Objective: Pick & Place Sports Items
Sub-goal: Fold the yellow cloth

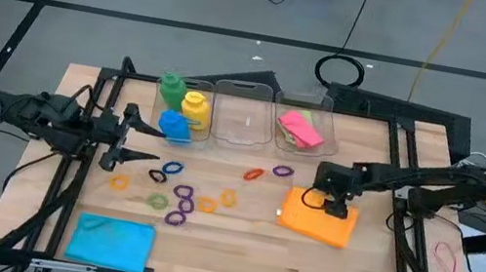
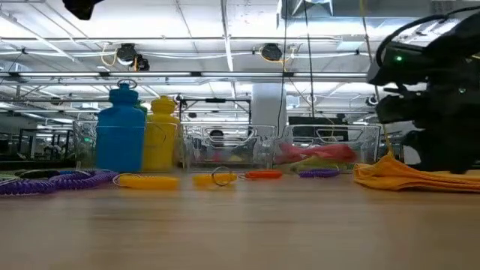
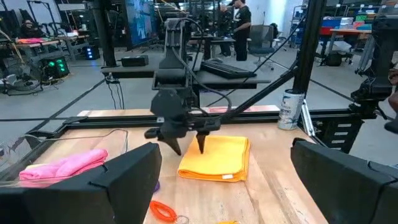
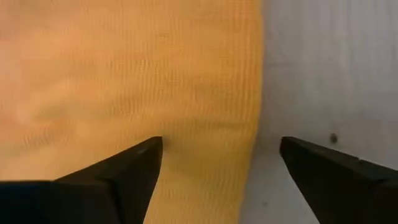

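An orange folded cloth lies flat on the table at the right; it also shows in the left wrist view. My right gripper is open, pointing down over the cloth's far edge near its right corner, with one finger over the cloth and one over bare wood. My left gripper is open and empty at the table's left, next to the blue bottle. The yellow bottle and green bottle stand behind it. Several rings lie mid-table. A blue cloth lies at the near left. A pink cloth lies in a bin. My right gripper's open fingers come down from above on either side of the orange cloth's far edge. I cannot tell whether their tips touch the cloth or the table. The cloth lies flat.
Clear plastic bins stand in a row along the table's far side. A purple ring and an orange ring lie between the bins and the orange cloth. Dark frame rails run along both sides of the table.
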Controlling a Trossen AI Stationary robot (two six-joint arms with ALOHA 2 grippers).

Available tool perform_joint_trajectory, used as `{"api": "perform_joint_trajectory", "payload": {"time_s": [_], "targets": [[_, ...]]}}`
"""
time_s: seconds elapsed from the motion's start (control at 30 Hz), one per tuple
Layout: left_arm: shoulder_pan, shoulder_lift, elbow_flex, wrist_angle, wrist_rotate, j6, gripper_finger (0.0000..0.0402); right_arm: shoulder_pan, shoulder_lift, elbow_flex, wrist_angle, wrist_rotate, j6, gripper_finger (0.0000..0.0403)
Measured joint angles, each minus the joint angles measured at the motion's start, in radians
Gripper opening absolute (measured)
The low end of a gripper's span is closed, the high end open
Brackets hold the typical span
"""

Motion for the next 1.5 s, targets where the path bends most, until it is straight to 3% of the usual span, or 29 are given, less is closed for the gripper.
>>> {"api": "perform_joint_trajectory", "payload": {"time_s": [0.23, 0.73, 0.8, 0.93, 1.17, 1.5], "targets": [[0.000, 0.000, 0.000, 0.000, 0.000, 0.000, 0.0296, 0.001, 0.001, -0.054, 0.042, -0.084, 0.062, 0.0216], [0.000, 0.000, 0.000, 0.000, 0.000, 0.000, 0.0296, 0.027, 0.003, -0.141, 0.162, -0.131, 0.086, 0.0003], [0.000, 0.000, 0.000, 0.000, 0.000, 0.000, 0.0296, 0.030, 0.003, -0.126, 0.134, -0.127, 0.083, 0.0002], [0.000, 0.000, 0.000, 0.000, 0.000, 0.000, 0.0296, 0.042, 0.004, -0.050, 0.015, -0.012, 0.062, 0.0005], [0.000, 0.000, 0.000, 0.000, 0.000, 0.000, 0.0296, 0.091, 0.008, 0.125, -0.225, 0.311, 0.022, 0.0000], [0.000, 0.000, 0.000, 0.000, 0.000, 0.000, 0.0296, 0.210, 0.006, 0.228, -0.243, 0.553, 0.033, 0.0000]]}}
